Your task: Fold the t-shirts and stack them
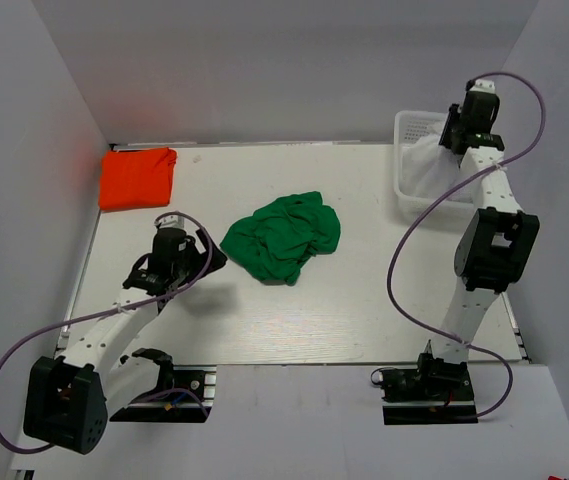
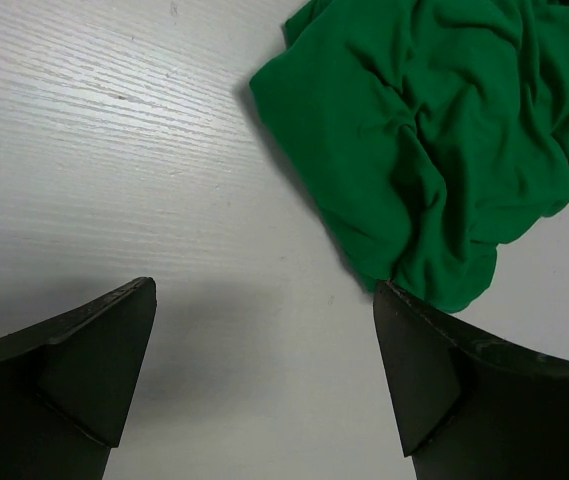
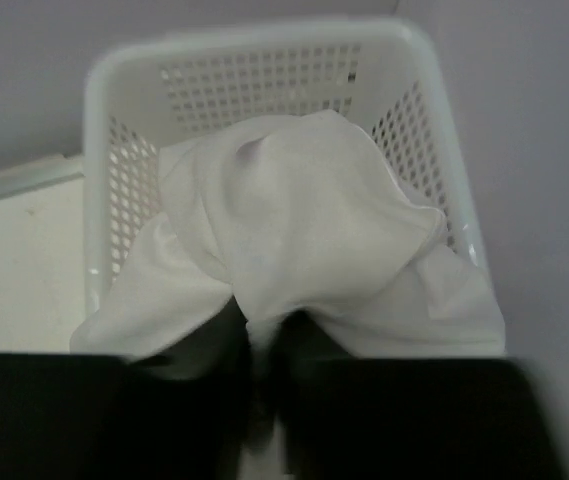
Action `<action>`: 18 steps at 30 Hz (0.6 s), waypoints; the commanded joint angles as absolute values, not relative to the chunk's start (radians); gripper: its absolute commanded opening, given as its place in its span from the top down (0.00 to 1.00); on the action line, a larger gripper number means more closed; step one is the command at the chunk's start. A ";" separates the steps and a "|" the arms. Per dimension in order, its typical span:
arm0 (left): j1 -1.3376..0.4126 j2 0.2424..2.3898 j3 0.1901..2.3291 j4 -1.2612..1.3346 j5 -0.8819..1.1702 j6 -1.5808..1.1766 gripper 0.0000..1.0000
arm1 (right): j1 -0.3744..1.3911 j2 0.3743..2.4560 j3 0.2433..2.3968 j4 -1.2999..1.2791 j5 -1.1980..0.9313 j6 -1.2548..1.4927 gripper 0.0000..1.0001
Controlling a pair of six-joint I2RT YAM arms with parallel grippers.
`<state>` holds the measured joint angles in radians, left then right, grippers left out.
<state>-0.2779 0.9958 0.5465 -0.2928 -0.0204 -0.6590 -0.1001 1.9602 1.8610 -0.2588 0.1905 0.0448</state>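
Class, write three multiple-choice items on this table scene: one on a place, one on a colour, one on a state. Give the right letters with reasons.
1. Where does the folded orange-red t-shirt lie?
A. far left corner of the table
B. inside the basket
C. beside the right arm's base

2. What colour is the crumpled t-shirt at mid-table?
A. blue
B. green
C. yellow

3. How does the right gripper stand?
A. wide open above the table
B. shut on a white cloth
C. shut on the green shirt

Key: 1 A, it lies flat in that corner in the top view. 2 B, both the top and left wrist views show green. 3 B, white cloth is pinched between the fingers over the white mesh basket.
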 commanded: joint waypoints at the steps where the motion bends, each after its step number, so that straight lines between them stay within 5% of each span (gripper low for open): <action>1: -0.281 1.011 0.564 -0.244 0.034 -0.612 0.00 | -0.115 1.996 1.859 -0.305 0.138 0.063 0.52; 4: -0.281 1.067 0.574 -0.221 0.060 -0.603 0.00 | -0.115 1.990 1.861 -0.327 0.121 0.055 0.10; 10: -0.281 1.201 0.630 -0.178 0.046 -0.612 0.00 | -0.037 1.853 1.810 -0.362 -0.037 -0.031 0.10; 18: -0.281 1.391 0.785 -0.190 -0.006 -0.591 0.09 | 0.222 1.664 1.429 -0.148 -0.132 0.047 0.10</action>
